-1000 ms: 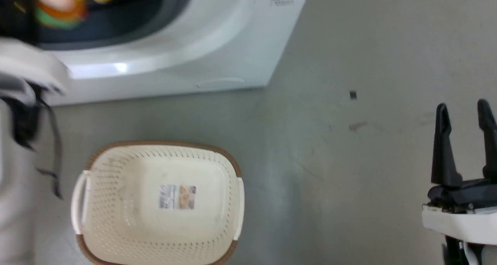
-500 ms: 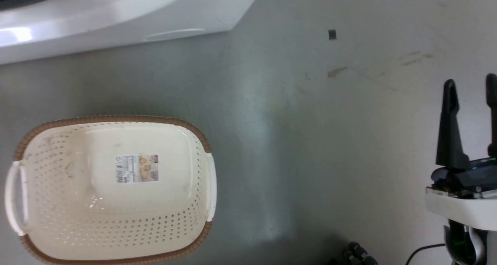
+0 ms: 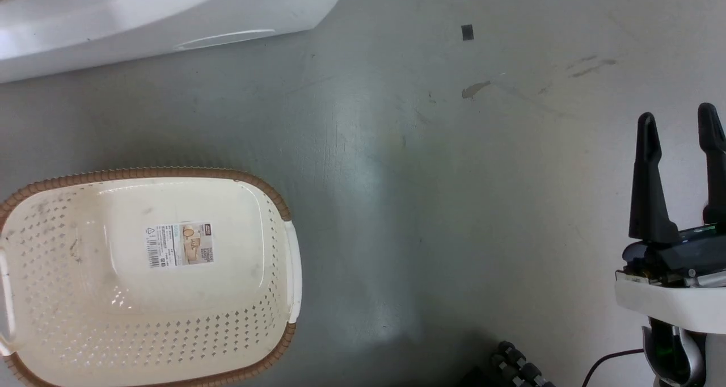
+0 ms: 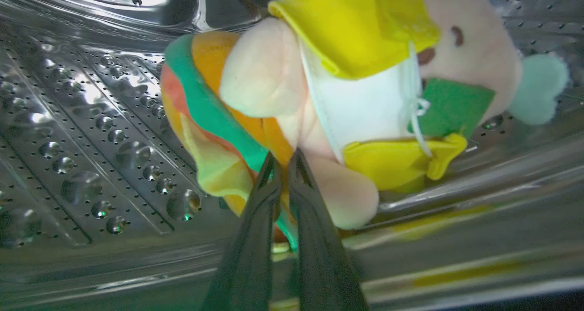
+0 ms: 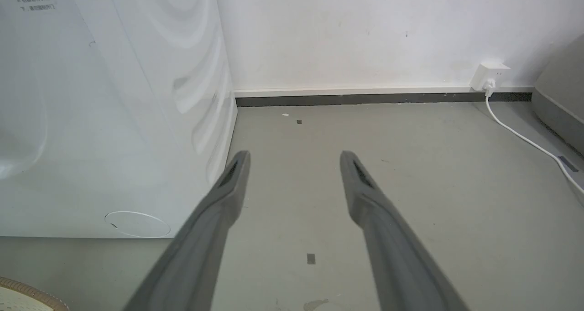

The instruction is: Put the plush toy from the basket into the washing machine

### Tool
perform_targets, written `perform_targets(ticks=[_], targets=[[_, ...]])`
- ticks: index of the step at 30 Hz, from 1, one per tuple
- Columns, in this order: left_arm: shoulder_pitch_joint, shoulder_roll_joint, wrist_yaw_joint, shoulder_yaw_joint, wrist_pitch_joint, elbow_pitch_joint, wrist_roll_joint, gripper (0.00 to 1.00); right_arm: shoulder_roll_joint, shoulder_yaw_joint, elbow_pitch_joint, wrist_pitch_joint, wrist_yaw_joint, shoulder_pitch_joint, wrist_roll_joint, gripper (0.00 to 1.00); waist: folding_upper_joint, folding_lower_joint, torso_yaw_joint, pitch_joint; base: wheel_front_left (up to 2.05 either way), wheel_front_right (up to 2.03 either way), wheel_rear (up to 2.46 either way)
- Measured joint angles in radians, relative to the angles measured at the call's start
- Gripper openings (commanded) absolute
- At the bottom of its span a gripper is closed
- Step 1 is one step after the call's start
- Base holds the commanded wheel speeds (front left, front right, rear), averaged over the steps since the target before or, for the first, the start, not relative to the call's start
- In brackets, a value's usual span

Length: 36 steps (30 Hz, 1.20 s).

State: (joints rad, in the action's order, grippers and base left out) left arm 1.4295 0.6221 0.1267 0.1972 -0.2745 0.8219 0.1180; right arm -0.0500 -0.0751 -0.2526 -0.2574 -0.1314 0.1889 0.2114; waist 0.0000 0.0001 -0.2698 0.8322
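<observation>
Jaws of the left gripper [image 4: 286, 158] pinch the striped edge of the plush toy [image 4: 319, 96] inside the steel drum [image 4: 91, 133] of the washing machine [image 3: 113, 24]. Over the grey floor [image 3: 431, 205] the right gripper [image 3: 678, 114] — jaws spread wide — hangs well apart from the basket [image 3: 170, 333], whose bottom bears a label sticker [image 3: 180, 245].

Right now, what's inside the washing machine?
The toy, pinched by the left gripper, is inside the steel drum. The toy covers only part of the drum, so the steel shows around it.

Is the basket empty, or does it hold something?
Empty: the basket shows a bare perforated bottom, with nothing inside but its label sticker.
</observation>
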Motion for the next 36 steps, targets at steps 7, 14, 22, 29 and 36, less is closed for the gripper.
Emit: perform_targets(ticks=[7,14,22,29,36], targets=[[-0.025,-0.018,0.001,0.042,0.098,0.063,0.034,1.00,0.000,-0.004,0.017,0.000,0.000,0.000,-0.013,1.00,0.0000,0.0000,0.015,-0.060,0.00,0.00,0.00],[-0.142,-0.084,0.001,0.081,0.245,0.115,0.096,1.00,0.000,-0.017,0.035,0.000,0.000,-0.007,-0.050,1.00,0.0000,-0.0001,0.053,-0.184,0.00,0.00,0.00],[-0.304,-0.155,0.001,0.114,0.408,0.112,0.190,1.00,0.000,-0.041,0.054,0.000,0.000,-0.048,-0.117,1.00,0.0000,-0.0002,0.115,-0.354,0.00,0.00,0.00],[-0.508,-0.240,-0.001,0.110,0.511,0.009,0.249,1.00,0.000,-0.050,0.070,0.000,0.000,-0.112,-0.124,1.00,0.0000,-0.0003,0.179,-0.502,0.00,0.00,0.00],[-0.789,-0.288,-0.054,0.075,0.531,-0.220,0.286,1.00,0.000,-0.032,0.082,0.000,0.000,-0.171,-0.124,1.00,0.0001,-0.0004,0.237,-0.627,0.00,0.00,0.00]])
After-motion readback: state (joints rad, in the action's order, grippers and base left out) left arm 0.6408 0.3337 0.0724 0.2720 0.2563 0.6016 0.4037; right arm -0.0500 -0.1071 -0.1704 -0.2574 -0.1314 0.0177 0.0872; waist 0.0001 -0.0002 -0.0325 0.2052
